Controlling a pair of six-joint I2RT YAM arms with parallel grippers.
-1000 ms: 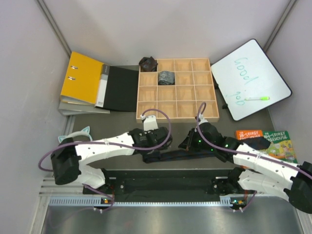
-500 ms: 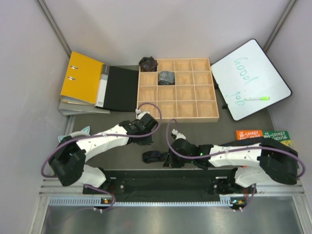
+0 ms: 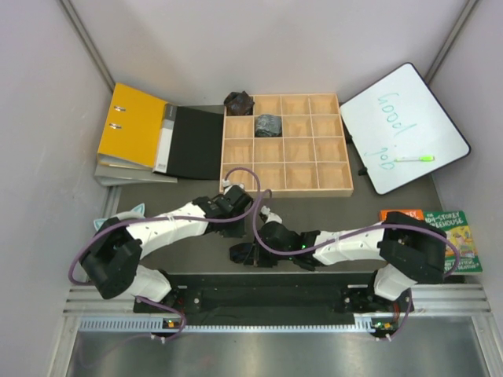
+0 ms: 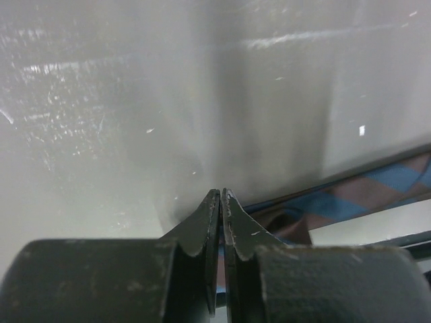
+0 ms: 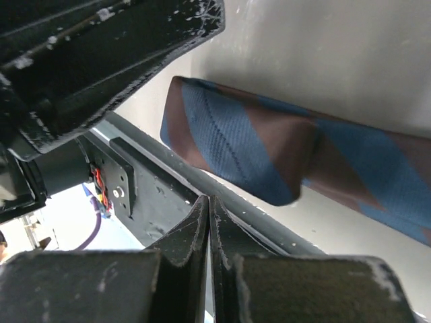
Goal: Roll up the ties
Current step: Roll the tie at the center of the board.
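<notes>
A tie (image 3: 240, 253) with blue and brown stripes lies on the table before the arms. Its folded end (image 5: 229, 145) shows in the right wrist view, and a stretch of it (image 4: 384, 185) shows in the left wrist view. My right gripper (image 3: 255, 253) (image 5: 209, 198) is shut and empty right beside that fold. Farther back, my left gripper (image 3: 244, 214) (image 4: 221, 194) is shut, its tips together, apart from the tie. A greyish rolled tie (image 3: 268, 123) sits in a compartment of the wooden tray (image 3: 286, 191). A brownish-black rolled tie (image 3: 239, 101) sits at the tray's far left corner.
A yellow binder (image 3: 134, 124) and a black folder cover (image 3: 196, 143) lie left of the tray. On the right are a whiteboard (image 3: 405, 118) with a green marker (image 3: 414, 158), and books (image 3: 440, 228). A black rail (image 3: 267, 292) runs along the near edge.
My left gripper has closed and moved lower. My right arm has swept left along the tie, and now only the tie's left end shows.
</notes>
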